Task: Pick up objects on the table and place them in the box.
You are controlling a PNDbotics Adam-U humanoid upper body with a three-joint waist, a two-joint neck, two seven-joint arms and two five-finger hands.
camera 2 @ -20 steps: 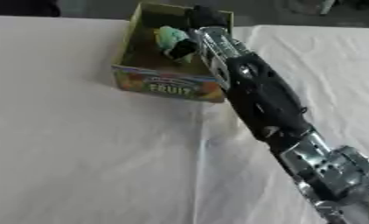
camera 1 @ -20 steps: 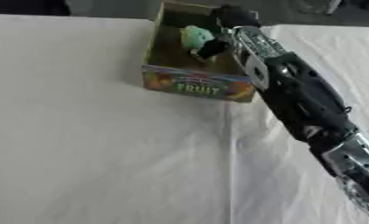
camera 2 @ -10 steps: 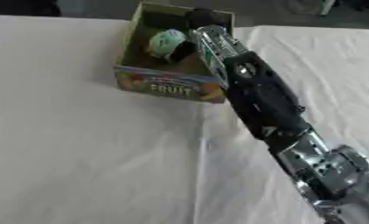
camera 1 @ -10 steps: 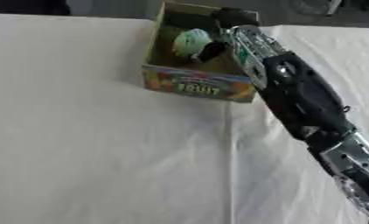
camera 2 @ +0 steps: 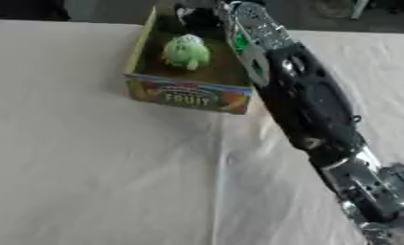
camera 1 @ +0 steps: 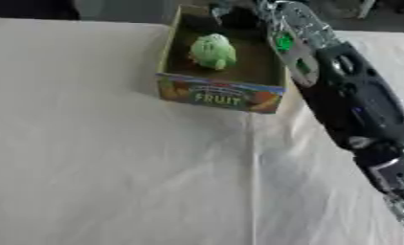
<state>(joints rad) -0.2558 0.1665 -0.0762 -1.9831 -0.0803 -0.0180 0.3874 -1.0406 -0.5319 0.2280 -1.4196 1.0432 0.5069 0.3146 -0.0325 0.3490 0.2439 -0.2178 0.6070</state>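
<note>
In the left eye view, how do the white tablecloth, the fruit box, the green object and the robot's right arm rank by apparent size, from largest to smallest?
1. White tablecloth
2. Right arm, though it is nearer the camera, so its share is inflated
3. Fruit box
4. Green object, lying inside the box

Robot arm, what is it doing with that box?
The robot's right arm reaches across the white table to the cardboard fruit box. A green round thing lies inside the box, apart from the right hand, which is at the box's far end; its fingers cannot be made out. The left hand is out of view.
</note>
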